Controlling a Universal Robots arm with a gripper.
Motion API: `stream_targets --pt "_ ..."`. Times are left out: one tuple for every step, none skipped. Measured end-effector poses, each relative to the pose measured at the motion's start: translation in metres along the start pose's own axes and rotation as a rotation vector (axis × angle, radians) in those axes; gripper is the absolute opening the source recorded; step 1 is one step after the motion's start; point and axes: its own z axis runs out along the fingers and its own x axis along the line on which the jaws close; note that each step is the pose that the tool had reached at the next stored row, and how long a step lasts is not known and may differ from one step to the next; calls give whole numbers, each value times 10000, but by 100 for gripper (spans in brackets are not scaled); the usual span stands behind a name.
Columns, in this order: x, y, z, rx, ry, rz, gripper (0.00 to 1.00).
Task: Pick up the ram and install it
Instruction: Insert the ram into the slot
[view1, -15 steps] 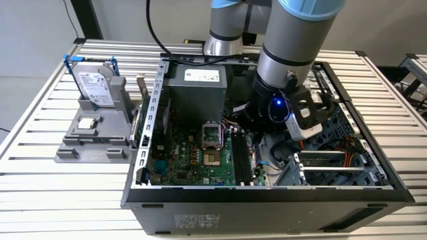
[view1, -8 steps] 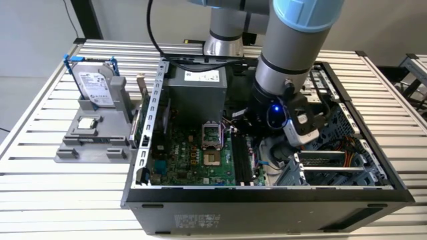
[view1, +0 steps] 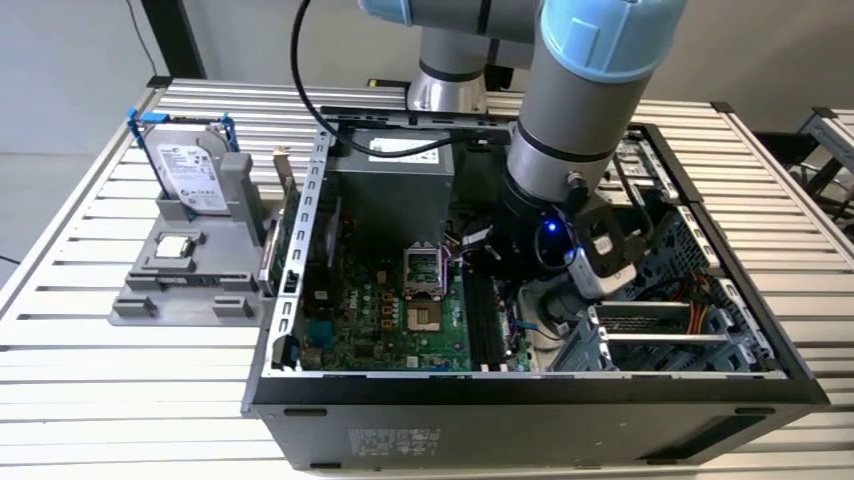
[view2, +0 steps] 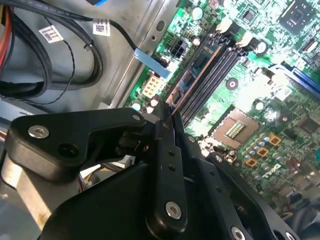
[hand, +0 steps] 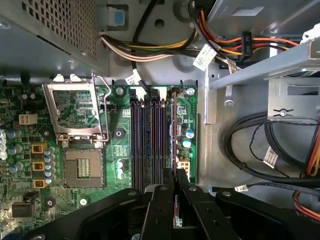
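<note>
A slatted metal table (view1: 80, 300) carries, from the exterior view's left, a grey stand (view1: 187, 270) with a hard drive (view1: 190, 172), then an open computer case (view1: 534, 385). Lower middle of the first wrist view, the gripper (hand: 175, 192) is clamped on the ram (hand: 173, 145), which stands edge-on beside the empty slots (hand: 147, 145), right of the socket (hand: 82, 167).

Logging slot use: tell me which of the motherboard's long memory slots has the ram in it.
None of them yet. The ram is still held above the board, gripper closed on its end; the slots beside it are bare black channels.
</note>
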Motion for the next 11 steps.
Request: stream_targets --pt "0 0 3 -1 -4 1 0" --pt "4 0 16 -4 -18 2 0" --pt "4 0 33 -4 -26 2 0" --pt "4 -1 48 -2 -26 1 0" --pt "4 0 62 -2 -26 1 0" --pt "4 -1 62 1 -26 0 0" --pt "4 -1 63 1 -26 1 0" --pt "5 -4 62 3 -26 0 0" --pt "12 -7 68 -1 -27 2 0" --pt "22 -10 73 1 -26 1 0" --pt "25 -14 77 1 -27 1 0"
